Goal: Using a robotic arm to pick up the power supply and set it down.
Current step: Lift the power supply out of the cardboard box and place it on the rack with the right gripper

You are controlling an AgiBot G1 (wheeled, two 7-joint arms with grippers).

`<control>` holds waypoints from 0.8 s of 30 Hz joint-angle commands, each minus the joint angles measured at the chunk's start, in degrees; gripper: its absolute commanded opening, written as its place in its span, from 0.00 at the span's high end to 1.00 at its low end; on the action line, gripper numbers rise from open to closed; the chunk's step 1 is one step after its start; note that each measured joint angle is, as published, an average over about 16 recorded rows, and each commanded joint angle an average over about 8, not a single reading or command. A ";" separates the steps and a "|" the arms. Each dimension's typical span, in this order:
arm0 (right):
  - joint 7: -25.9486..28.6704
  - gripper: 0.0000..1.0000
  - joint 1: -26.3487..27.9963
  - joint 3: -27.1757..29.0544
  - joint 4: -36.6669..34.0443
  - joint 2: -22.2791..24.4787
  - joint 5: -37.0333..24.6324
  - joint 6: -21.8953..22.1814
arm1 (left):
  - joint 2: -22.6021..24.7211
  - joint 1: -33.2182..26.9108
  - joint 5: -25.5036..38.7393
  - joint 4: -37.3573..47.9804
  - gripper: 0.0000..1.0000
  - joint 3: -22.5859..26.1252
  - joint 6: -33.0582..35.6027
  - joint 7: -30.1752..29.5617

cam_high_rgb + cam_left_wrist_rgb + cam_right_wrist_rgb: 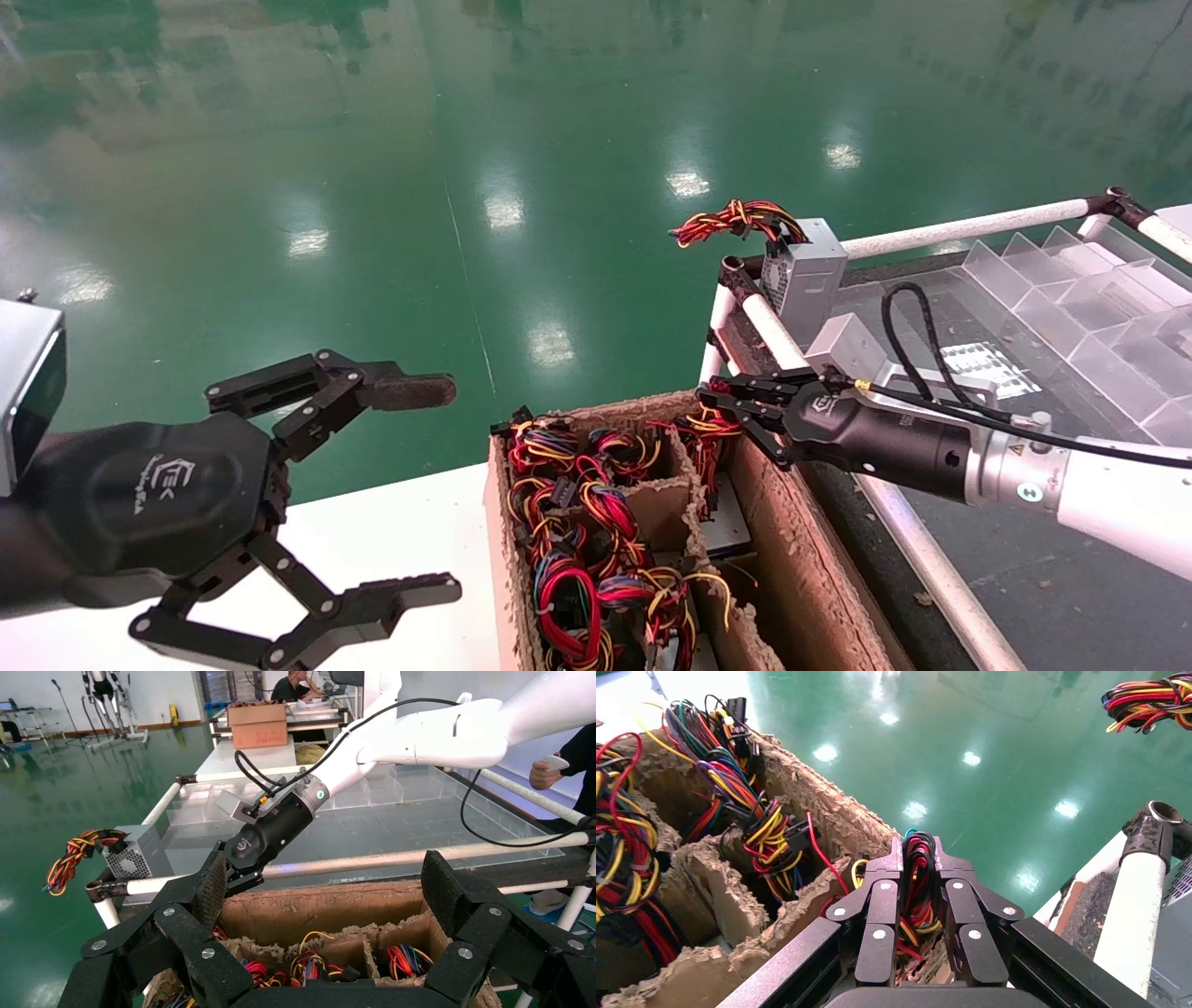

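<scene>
Here, going from the left, the left gripper [372, 494] is hanging idle over the white table [391, 540], its black fingers spread wide and holding nothing, one tip carrying a worn brown pad [410, 391]. Next comes the cardboard box [801, 578], its ragged dividers splitting it into cells crammed with red, yellow and black wires. At the box's far right corner the robotic arm [722, 401] is reaching in, and the right wrist view is showing its two fingers [884, 917] pinched closed on an upright wire bundle [918, 881] standing out of that cell. The power supply itself is sitting down in the cell beneath that bundle, and its grey body is showing in the head view, lying low in the cell. So the pick-up step is looking under way: the grasp is made, the lift is not. Farther right, a vented grey box [805, 270] is resting at the corner of the white-railed rack [968, 224], its wires fanning sideways, beside clear plastic bins [1071, 289]. The next move is probably calling for a straight pull upward, slow enough that the wires are not slipping and the box is not snagging on the cardboard.
</scene>
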 commanded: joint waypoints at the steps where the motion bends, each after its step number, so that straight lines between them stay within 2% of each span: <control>1: -0.40 1.00 0.03 0.18 -0.12 0.12 0.29 -0.33 | 0.00 0.00 0.00 0.00 0.00 0.00 0.00 0.00; 6: 0.21 1.00 -0.18 1.51 2.24 1.70 2.60 -2.06 | 0.00 0.00 0.00 0.00 0.00 0.00 0.00 0.00; 14: 4.23 1.00 0.64 3.71 7.22 4.98 6.54 -4.75 | 0.00 0.00 -0.01 0.00 0.00 0.01 0.00 0.00; 24: 8.41 1.00 3.97 6.08 12.16 8.62 9.47 -5.85 | -0.01 0.00 -0.01 0.00 0.00 0.02 -0.01 0.01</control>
